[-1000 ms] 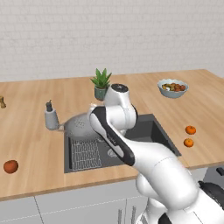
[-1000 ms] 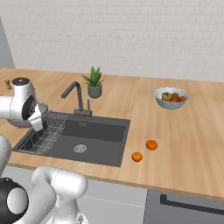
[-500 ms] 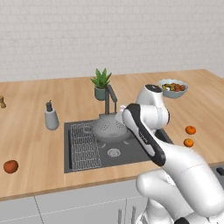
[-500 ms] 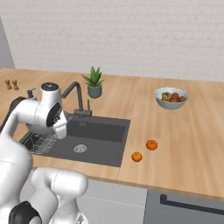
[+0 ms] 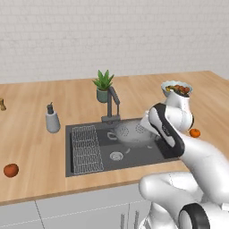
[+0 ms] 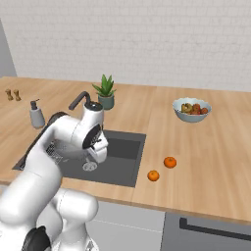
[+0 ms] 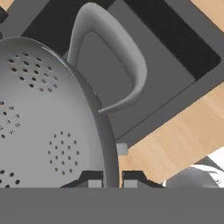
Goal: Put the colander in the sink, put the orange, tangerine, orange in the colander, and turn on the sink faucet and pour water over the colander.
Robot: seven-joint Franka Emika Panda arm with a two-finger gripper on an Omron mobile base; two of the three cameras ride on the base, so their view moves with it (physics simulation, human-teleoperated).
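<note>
The colander hangs tilted over the right half of the sink, beside the sink faucet; we judge the first step, setting it down, to be in hand. In the hand view the gripper has its jaws clamped on the colander's rim, one tip inside and one outside, next to a loop handle. Next we would lower it level onto the basin floor, then let go. Two orange fruits wait on the counter at right, and another fruit lies far left.
</note>
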